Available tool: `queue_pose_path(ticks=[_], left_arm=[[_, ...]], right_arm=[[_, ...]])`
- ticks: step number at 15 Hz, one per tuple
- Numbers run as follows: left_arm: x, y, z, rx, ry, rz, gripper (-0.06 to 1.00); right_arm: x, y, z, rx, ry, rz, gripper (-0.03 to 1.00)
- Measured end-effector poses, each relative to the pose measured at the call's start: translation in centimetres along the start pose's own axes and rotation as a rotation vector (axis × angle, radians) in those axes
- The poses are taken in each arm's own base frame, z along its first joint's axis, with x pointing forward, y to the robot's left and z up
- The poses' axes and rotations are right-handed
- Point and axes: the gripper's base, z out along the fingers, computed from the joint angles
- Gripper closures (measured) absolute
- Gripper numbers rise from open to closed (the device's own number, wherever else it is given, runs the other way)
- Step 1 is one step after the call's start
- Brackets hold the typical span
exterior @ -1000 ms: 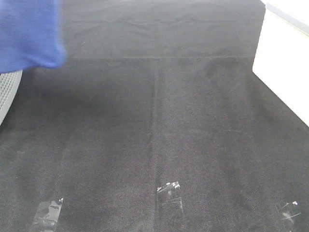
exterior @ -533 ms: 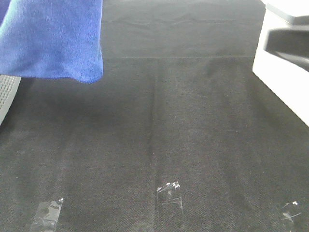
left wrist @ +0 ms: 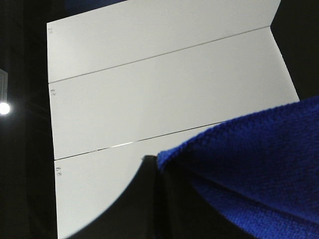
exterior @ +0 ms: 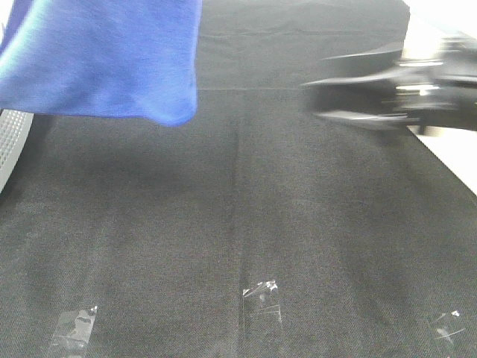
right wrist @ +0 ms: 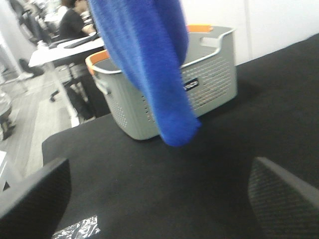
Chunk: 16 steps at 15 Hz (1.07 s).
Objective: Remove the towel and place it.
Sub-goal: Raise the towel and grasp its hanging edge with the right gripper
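Observation:
The royal-blue towel (exterior: 104, 56) hangs in the air over the back left of the black table cloth (exterior: 238, 224), its lower edge clear of the cloth. In the left wrist view the towel (left wrist: 249, 164) is pinched at my left gripper (left wrist: 158, 167), which is shut on it; this gripper is out of the exterior view. My right gripper (exterior: 317, 99) reaches in blurred from the right, jaws open and empty, apart from the towel. In the right wrist view its gripper (right wrist: 159, 184) faces the hanging towel (right wrist: 149, 64).
A grey perforated basket (right wrist: 209, 74) with an orange rim stands behind the towel; its edge shows at the far left (exterior: 11, 142). A white box (exterior: 447, 160) stands at the right edge. Clear tape pieces (exterior: 261, 294) lie near the front.
The towel has moved to the right and further into view. My right gripper has come in from the right edge, where only its tip showed half a second ago.

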Motion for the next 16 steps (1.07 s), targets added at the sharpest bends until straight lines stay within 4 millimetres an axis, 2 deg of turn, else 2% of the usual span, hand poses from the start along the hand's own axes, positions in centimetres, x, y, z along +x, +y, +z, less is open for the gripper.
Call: queue_pose_path(ticks=[4, 5, 7, 9, 13, 14, 16], left_arm=[[-0.2, -0.2, 0.4, -0.013, -0.015, -0.032, 0.94], [-0.2, -0.2, 0.4, -0.013, -0.015, -0.032, 0.94], [-0.3, -0.1, 0.4, -0.024, -0.022, -0.057, 0.94], [-0.4, -0.1, 0.5, -0.03, -0.026, -0.065, 0.94], [-0.7, -1.0, 1.5, -0.013, -0.038, -0.065, 0.94], [-0.7, -1.1, 1.6, -0.01, -0.038, -0.065, 0.94], [-0.7, -1.0, 1.6, -0.011, -0.038, -0.065, 0.94]], right_arm=[[-1.9, -1.8, 6.9, -0.057, 0.053, -0.05, 0.06], [-1.9, -1.8, 6.9, -0.057, 0.053, -0.05, 0.06], [-2.7, -2.0, 8.4, -0.08, 0.045, -0.063, 0.06], [-2.6, -2.2, 9.4, -0.105, 0.046, -0.046, 0.05], [-1.8, -0.5, 11.2, -0.179, 0.07, -0.035, 0.06], [-1.9, -0.5, 11.2, -0.178, 0.069, -0.028, 0.09], [-1.9, -0.5, 11.2, -0.172, 0.072, -0.019, 0.23]])
